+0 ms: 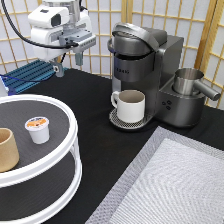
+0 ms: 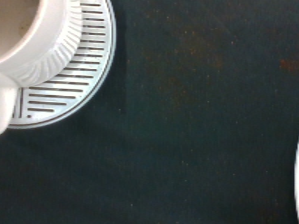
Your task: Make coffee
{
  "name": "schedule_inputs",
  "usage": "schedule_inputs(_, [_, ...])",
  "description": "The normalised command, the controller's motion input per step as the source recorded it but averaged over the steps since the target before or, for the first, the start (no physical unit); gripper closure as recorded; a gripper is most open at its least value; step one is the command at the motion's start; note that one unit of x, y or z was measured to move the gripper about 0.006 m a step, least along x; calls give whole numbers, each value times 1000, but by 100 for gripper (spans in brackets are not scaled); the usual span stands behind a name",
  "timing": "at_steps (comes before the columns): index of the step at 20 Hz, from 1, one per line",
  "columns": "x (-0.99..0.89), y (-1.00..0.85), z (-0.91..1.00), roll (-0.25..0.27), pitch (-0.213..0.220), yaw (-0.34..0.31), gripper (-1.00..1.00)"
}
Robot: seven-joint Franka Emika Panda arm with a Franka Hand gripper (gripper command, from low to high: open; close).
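On the table, catalogue of items as they stand:

Gripper [image 1: 69, 61]: high at the exterior view's top left, above the black tabletop [image 1: 95, 105]; two fingers hang down, spread apart, nothing between them.

Coffee pod [image 1: 38, 129]: upright on the upper tier of the white round stand [image 1: 60, 165], foil top facing up, at the exterior view's left. Not yet picked up.

Relation, pod to jaws: pod lies well below and toward the exterior view's bottom left of the gripper, well apart from it. Pod is round, so no long axis to line up with; its axis stands vertical.

Tan cup [image 1: 7, 149]: same tier, just beside the pod, toward the exterior view's left edge.

White mug [image 1: 131, 105]: set on the drip tray [image 2: 71, 85] of the coffee machine [image 1: 145, 55], under the spout; the wrist view shows its rim and handle over the slotted tray.

Machine lid: appears down; no pod seen loaded.

Metal jug [image 1: 189, 81]: on the machine's right side.

Grey mat [image 1: 170, 185]: exterior view's bottom right.
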Motion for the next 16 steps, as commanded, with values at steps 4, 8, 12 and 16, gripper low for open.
schedule_inputs(4, [254, 21, 154, 0, 41, -21, -100])
schedule_inputs(8, [781, 86, 590, -2, 115, -70, -100])
schedule_inputs(12, [819, -5, 663, -2, 130, -87, -100])
schedule_inputs(16, [746, -11, 659, 16, 155, -101, -100])
